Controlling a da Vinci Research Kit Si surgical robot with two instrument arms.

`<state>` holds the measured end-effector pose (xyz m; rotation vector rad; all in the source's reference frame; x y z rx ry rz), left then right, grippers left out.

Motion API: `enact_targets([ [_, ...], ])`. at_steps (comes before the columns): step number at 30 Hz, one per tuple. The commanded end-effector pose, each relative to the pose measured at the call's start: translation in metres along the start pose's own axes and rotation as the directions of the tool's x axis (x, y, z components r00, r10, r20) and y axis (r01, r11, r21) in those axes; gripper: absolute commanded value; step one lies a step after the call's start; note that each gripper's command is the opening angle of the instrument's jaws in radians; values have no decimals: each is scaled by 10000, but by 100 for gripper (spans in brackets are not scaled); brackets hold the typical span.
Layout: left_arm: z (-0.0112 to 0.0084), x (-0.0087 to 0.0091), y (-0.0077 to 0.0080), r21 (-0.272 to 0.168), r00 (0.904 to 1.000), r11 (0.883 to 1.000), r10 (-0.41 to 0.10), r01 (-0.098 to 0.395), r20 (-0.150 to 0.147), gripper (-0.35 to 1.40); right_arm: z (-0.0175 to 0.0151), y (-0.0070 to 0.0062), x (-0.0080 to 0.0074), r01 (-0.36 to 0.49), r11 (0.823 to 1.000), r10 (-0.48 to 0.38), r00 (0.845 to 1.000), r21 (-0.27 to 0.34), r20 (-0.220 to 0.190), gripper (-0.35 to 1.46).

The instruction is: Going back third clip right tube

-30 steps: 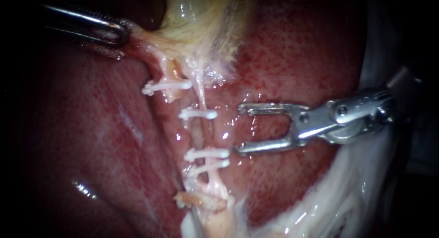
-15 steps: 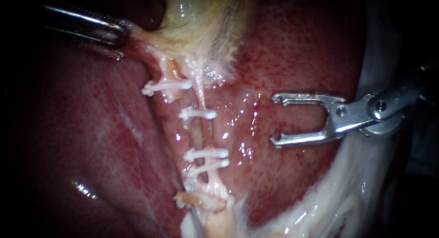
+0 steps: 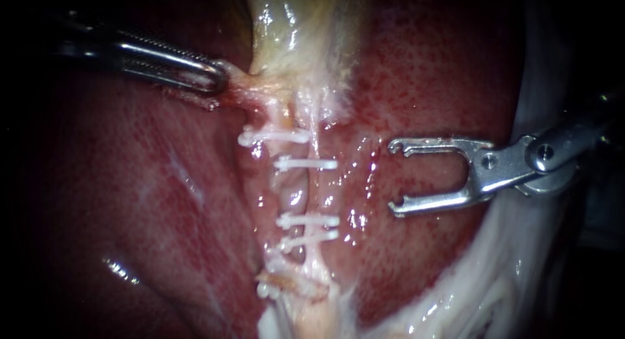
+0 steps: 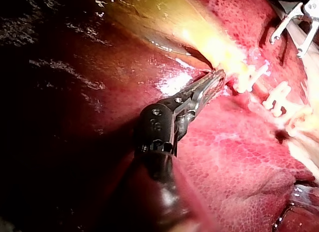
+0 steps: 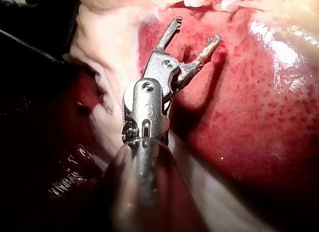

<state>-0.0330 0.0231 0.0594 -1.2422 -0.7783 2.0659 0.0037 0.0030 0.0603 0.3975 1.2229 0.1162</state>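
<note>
The right tube (image 3: 317, 144) runs pretty much straight up and down the endoscope view, dropping from the gallbladder (image 3: 293, 27). It's got three white clips across it, all lying roughly level. There's an upper clip (image 3: 306, 163), then lower down a middle clip (image 3: 308, 220) and a lowest clip (image 3: 307, 237), which sit very close together. One more clip (image 3: 273, 136) sits just up and left of the upper one, on the tissue beside the tube.

The right instrument (image 3: 393, 177) is off to the tube's right, not touching it, over bare liver (image 3: 130, 183). Its jaws are wide open with nothing in them, and they point at the stretch between the upper and middle clips.

The left instrument (image 3: 218, 79) comes in from the upper left. Its jaws are clamped on a strand of pale tissue (image 3: 247, 85) at the gallbladder's lower end.
</note>
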Motion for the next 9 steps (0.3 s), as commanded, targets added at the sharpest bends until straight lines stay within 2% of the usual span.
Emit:
enact_targets([
  [1, 0, 1, -1, -1, 10000, 10000, 5, -5, 0, -35, 0, 0, 0, -2, 10000, 2, 10000, 3, -6, 50],
  [9, -4, 4, 1, -22, 10000, 10000, -13, 13, 1, -35, 1, -2, 3, -1, 10000, 1, 10000, 75, -27, 50],
])
